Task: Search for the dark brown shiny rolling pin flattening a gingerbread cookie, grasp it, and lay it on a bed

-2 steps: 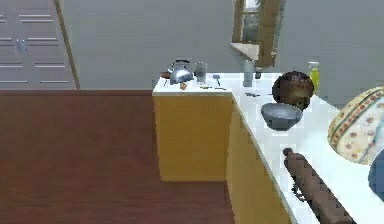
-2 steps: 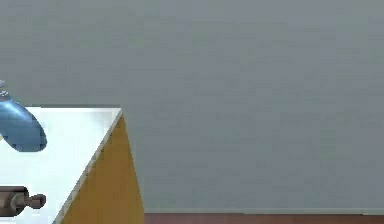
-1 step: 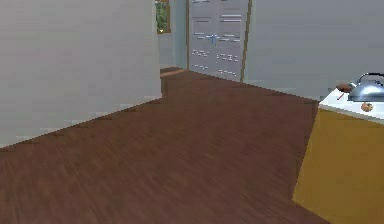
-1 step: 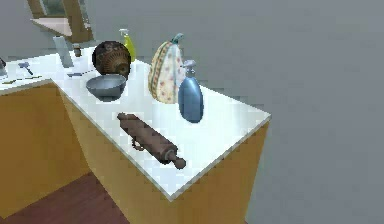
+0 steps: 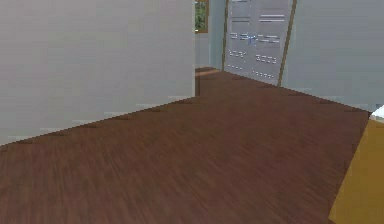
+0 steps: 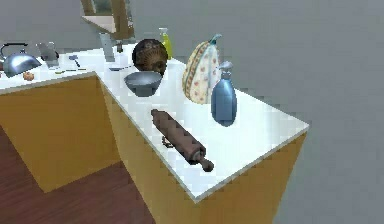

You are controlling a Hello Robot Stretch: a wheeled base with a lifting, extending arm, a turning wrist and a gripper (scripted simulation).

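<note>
Jaws: whether they are released or grasping anything, we cannot tell. The dark brown rolling pin (image 6: 182, 140) lies flat on the white top of the bench (image 6: 265, 130), slanting across the arm side view's middle. One handle points toward the bench's near end, the other toward the corner where it turns. Whether anything lies under the pin we cannot make out. Just beyond it on the same top stands a blue-grey bottle (image 6: 224, 97) with a narrow neck. Close behind that is a cream, spotted, egg-shaped thing (image 6: 201, 70) with a teal tip. Farther along we see a grey bowl (image 6: 142, 83), a dark round thing (image 6: 149, 52) behind it, and a yellow-green bottle (image 6: 164, 42). The bench turns a corner there and runs toward the arm side view's left, where a metal kettle (image 6: 20, 62) stands among bits too small to name. The bench's sides are yellow-brown wood, and a grey wall (image 6: 320, 50) rises behind it. In the forward view, a dark wooden floor (image 5: 180, 160) stretches to a pale wall (image 5: 90, 60) and a grey panelled double door (image 5: 258, 40), with the bench's corner at the right edge.
</note>
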